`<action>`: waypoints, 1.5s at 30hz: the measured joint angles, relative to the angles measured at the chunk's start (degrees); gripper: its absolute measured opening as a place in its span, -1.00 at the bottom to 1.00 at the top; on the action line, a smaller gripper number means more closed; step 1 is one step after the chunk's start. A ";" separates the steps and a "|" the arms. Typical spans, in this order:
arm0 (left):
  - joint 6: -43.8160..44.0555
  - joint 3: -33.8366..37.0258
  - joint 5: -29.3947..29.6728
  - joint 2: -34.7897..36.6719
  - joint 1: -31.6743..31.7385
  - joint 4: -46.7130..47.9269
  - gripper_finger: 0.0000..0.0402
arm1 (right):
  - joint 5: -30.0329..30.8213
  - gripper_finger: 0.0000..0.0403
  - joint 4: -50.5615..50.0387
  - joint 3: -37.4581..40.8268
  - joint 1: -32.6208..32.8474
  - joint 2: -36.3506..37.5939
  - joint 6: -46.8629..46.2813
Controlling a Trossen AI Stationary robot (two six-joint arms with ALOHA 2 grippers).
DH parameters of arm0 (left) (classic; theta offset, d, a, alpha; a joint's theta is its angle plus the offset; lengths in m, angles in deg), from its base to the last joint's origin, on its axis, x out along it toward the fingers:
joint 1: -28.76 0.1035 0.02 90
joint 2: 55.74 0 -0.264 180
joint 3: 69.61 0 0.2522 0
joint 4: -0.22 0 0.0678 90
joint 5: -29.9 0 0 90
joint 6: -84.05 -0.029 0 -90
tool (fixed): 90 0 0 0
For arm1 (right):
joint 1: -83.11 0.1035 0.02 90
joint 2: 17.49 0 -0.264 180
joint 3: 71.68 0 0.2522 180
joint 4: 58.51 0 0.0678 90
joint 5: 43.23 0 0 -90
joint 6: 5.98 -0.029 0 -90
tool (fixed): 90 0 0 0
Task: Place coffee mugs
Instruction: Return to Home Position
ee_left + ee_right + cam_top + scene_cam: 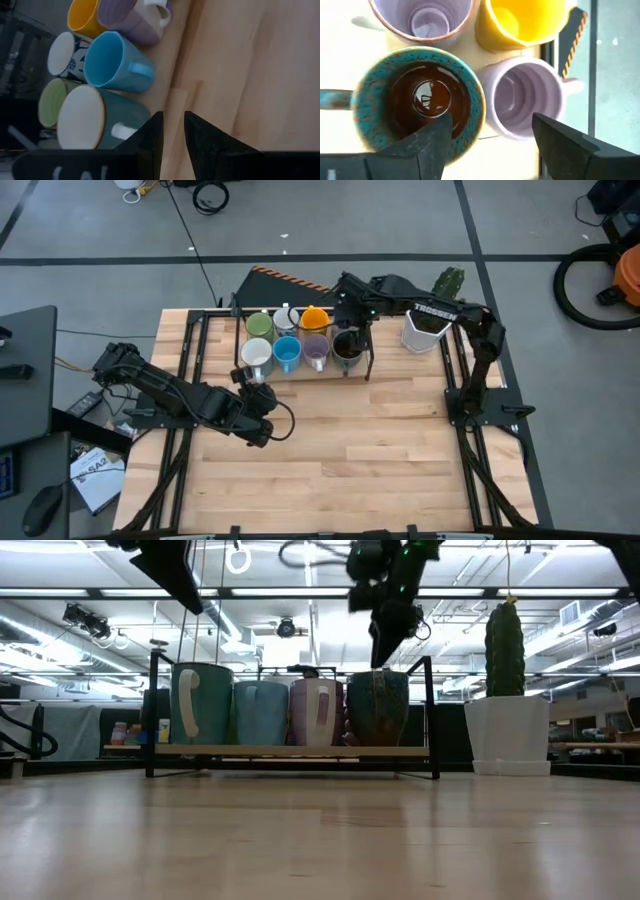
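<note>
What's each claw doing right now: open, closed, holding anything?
Left claw: open only a slit, holding nothing.
Right claw: wide open, holding nothing, above the brown-and-teal mug.

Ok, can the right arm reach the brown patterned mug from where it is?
Probably yes. The right tool hangs open just above the brown patterned mug, with nothing between them. The lilac mug close beside it leaves little room for a finger on that side.

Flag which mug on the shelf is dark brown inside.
The teal-rimmed speckled mug, at the front row's end nearest the cactus pot, by the open right gripper. The lilac mug and orange mug beside it are light inside.
</note>
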 joint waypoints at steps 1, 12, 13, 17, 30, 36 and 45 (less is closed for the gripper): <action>-0.32 0.00 0.22 0.00 0.00 0.67 -0.59 | 0.00 0.40 -0.25 0.00 0.22 1.01 -0.67; -0.82 12.92 1.52 14.81 0.46 -8.86 -0.77 | -9.92 0.37 1.69 5.39 4.62 14.26 -12.17; -1.43 14.84 1.58 16.56 0.44 -11.44 -0.79 | -9.79 0.37 3.61 7.51 5.42 15.85 -13.21; -3.12 22.97 1.50 23.69 0.46 -19.89 -0.86 | -6.40 0.36 12.77 17.69 9.12 23.19 -16.96; -12.37 44.95 -6.10 46.16 0.07 -47.49 -0.92 | 4.90 0.36 33.01 41.08 22.80 44.32 -23.81; -15.82 52.64 -9.37 54.46 0.07 -57.40 -0.92 | 5.64 0.36 40.03 50.08 26.76 50.81 -25.37; -15.52 63.72 -8.91 63.47 0.17 -67.26 -0.92 | 9.44 0.35 50.08 62.69 29.48 60.71 -24.68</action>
